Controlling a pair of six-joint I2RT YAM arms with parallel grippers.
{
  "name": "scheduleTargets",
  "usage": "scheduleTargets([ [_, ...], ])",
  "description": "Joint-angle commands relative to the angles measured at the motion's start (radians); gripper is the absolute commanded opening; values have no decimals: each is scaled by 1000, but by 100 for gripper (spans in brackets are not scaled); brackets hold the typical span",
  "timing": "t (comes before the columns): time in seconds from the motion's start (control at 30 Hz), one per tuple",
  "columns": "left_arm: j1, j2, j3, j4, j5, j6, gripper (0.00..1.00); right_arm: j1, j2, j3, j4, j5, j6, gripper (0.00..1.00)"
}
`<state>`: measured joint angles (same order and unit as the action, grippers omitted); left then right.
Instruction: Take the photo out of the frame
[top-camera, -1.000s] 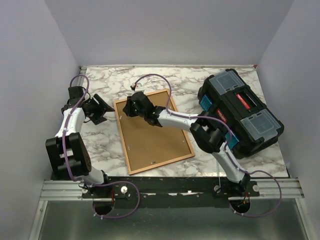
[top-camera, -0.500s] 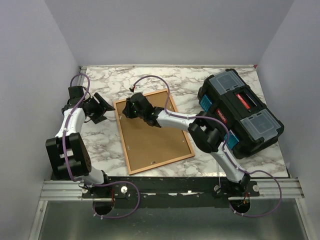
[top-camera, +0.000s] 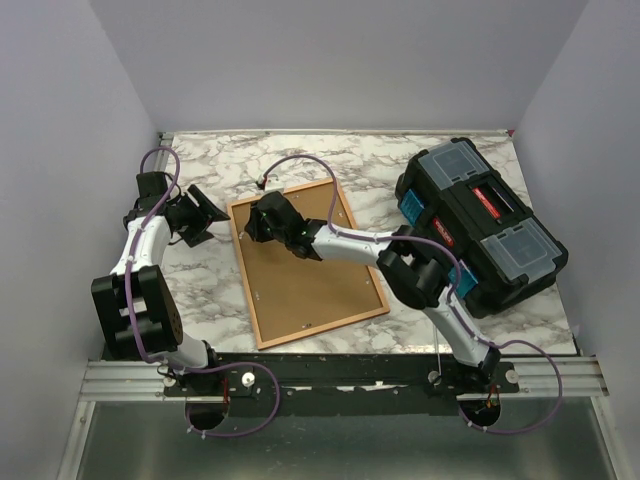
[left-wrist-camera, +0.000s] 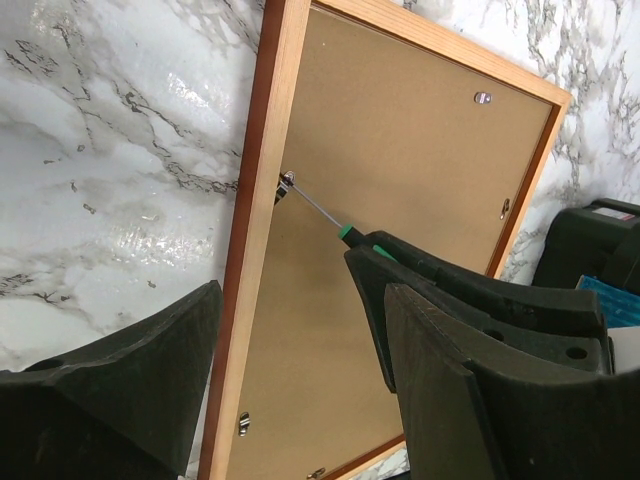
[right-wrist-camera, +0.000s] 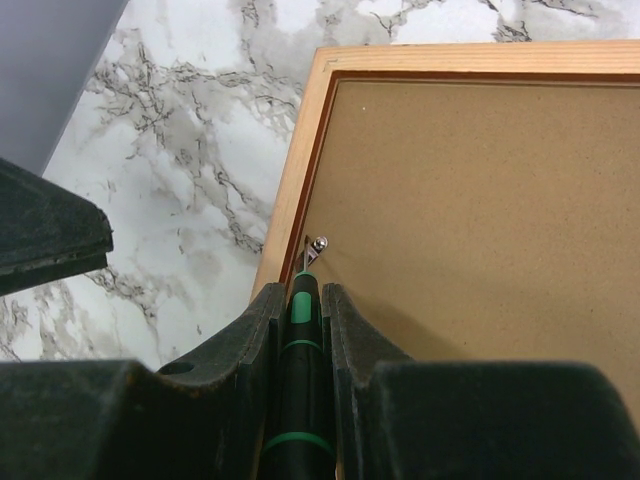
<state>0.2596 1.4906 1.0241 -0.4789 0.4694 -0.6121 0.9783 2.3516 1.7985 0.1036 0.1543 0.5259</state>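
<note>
- At the centre of the top view, the frame (top-camera: 305, 265) lay face down on the marble table (top-camera: 380, 165), with its brown backing board (right-wrist-camera: 480, 200) uppermost and seated inside the light tan wooden rim.
- You could not see the photo in any view. Judge it to have been under the board, so the removal itself had not begun.
- Near the upper left of the frame, the right gripper (top-camera: 262, 222) was clamped on a green-and-black screwdriver (right-wrist-camera: 300, 330). The tip met a small metal retaining clip (right-wrist-camera: 318, 243) on the frame's left edge.
- Judge this step as clip release, early in the task. Further clips (left-wrist-camera: 482, 98) showed along the other edges in the left wrist view. Whether any had been turned clear could not be told.
- Left of the frame's upper left corner, the left gripper (top-camera: 200, 215) hung with its fingers spread and gripped nothing.
- Remaining work, as judged: free the clips, lift the board, extract the photo.
- At the right of the top view, the black toolbox (top-camera: 480, 225) carried a red label on its lid. Its lettering was too small to read.
- No other brand or writing was legible.
</note>
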Motion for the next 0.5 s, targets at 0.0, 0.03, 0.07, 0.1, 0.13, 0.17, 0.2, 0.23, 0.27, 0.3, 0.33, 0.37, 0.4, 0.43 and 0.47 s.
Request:
scheduleTargets([
  [0.0, -4, -31, -9, 13, 12, 18, 68, 23, -45, -53, -89, 24, -25, 1],
  [0.03, -3, -30, -9, 13, 10, 19, 68, 24, -51, -60, -85, 25, -24, 1],
  [0.07, -2, -29, -8, 11, 8, 20, 68, 25, -55, -65, -85, 25, -24, 1],
  [0.1, -3, -30, -7, 10, 7, 20, 68, 25, -58, -68, -84, 28, -26, 1],
  [0.13, -4, -29, -7, 10, 6, 20, 68, 25, -59, -70, -86, 29, -27, 1],
  [0.17, -3, -29, -7, 10, 5, 21, 68, 25, -60, -71, -88, 33, -26, 1],
  [0.2, -4, -29, -7, 8, 6, 21, 68, 26, -61, -73, -88, 34, -27, 1],
  [0.23, -4, -29, -7, 9, 3, 21, 68, 25, -63, -74, -89, 34, -28, 1],
  [0.27, -5, -28, -8, 8, 2, 22, 68, 25, -64, -76, -90, 34, -28, 1],
  [0.3, -4, -27, -7, 8, 2, 22, 68, 26, -67, -78, -91, 36, -28, 1],
  [0.33, -3, -26, -6, 8, 2, 23, 68, 27, -70, -81, -91, 43, -29, 1],
  [0.37, -5, -26, -6, 7, 2, 23, 68, 26, -74, -86, -91, 51, -29, 1],
  [0.4, -4, -26, -5, 6, 1, 23, 68, 26, -77, -88, -92, 60, -32, 1],
  [0.43, -4, -26, -5, 6, 0, 23, 68, 27, -77, -86, -98, 70, -35, 1],
  [0.47, -5, -26, -6, 7, -1, 23, 68, 27, -77, -82, -102, 83, -38, 1],
])
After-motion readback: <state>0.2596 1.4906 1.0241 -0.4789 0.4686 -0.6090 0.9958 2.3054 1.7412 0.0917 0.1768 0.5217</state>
